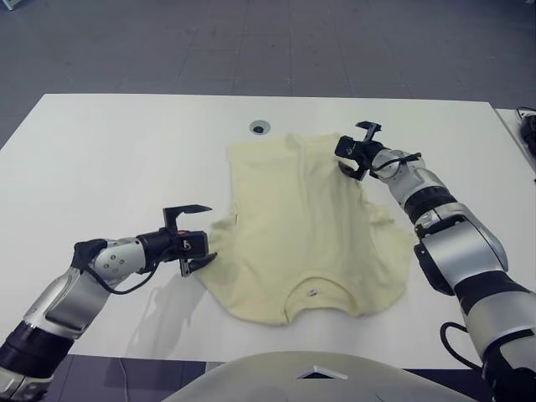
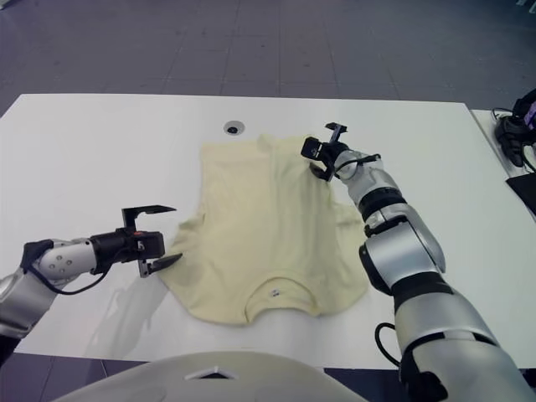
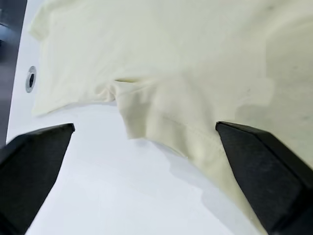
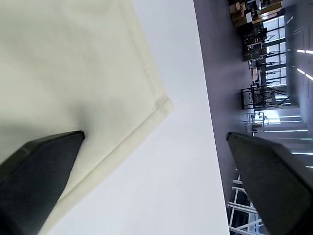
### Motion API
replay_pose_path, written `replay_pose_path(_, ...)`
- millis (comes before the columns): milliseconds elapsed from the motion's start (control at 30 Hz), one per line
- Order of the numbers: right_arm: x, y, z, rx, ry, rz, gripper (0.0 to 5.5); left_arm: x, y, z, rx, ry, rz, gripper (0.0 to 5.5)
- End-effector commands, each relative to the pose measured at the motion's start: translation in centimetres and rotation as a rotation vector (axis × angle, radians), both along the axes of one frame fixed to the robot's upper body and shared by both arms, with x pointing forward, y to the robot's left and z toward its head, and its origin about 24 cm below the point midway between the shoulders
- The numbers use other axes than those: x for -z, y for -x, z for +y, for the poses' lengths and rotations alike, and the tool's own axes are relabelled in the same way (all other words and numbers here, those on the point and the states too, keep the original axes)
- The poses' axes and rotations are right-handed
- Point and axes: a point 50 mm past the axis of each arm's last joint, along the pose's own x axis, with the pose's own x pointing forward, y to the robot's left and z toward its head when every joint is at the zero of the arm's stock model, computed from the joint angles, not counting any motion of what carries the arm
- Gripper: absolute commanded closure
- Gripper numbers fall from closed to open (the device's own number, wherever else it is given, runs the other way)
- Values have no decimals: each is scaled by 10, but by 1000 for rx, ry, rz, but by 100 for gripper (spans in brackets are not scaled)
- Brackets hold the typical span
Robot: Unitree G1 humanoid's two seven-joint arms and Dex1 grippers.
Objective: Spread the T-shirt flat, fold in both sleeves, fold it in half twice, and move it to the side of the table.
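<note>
A pale yellow T-shirt (image 1: 301,218) lies spread on the white table (image 1: 109,151), collar toward the near edge and hem toward the far side. Its left sleeve (image 3: 151,117) is bunched close to the body. My left gripper (image 1: 209,232) stands open at that sleeve, low over the table, one finger on each side of the sleeve's edge. My right gripper (image 1: 356,151) is open over the far right hem corner (image 4: 164,105), which lies flat between its fingers (image 4: 39,171). Nothing is held by either one.
A round cable hole (image 1: 260,127) sits in the table just beyond the shirt's far left corner. Dark gear (image 2: 512,130) lies past the table's right edge. Bare tabletop stretches to the left and far side.
</note>
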Motion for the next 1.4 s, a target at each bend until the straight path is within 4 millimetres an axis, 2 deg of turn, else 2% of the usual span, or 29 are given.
replay_pose_path(33, -10, -4, -12, 86, 7, -40, 10, 17, -26, 7, -29, -78, 12, 13)
replay_pose_path(100, -11, -4, -17, 106, 14, -49, 10, 17, -36, 8, -23, -88, 1, 13)
replay_pose_path(167, -10, -3, -22, 126, 23, -46, 10, 19, -36, 11, -20, -93, 21, 13)
replay_pose_path(400, -11, -4, -23, 159, -26, -50, 10, 31, -3, 8, -27, -64, 148, 13)
replay_pose_path(567, -33, -11, -24, 213, -193, -142, 10, 30, 12, 8, -66, -69, 185, 13)
replay_pose_path(667, -46, -16, -21, 232, -339, -176, 10, 23, 9, 12, -92, -79, 163, 13)
replay_pose_path(800, -33, -13, -11, 236, -416, -93, 10, 17, 0, 10, -90, -76, 126, 13)
replay_pose_path(933, -13, -7, -10, 277, -436, -32, 10, 15, -5, 1, -66, -54, 116, 13)
replay_pose_path(1167, 15, 8, -29, 347, -330, 43, 10, 18, -2, -2, -53, -53, 130, 13)
replay_pose_path(1400, 20, 17, -53, 426, -267, 45, 10, 21, 0, 0, -74, -49, 138, 13)
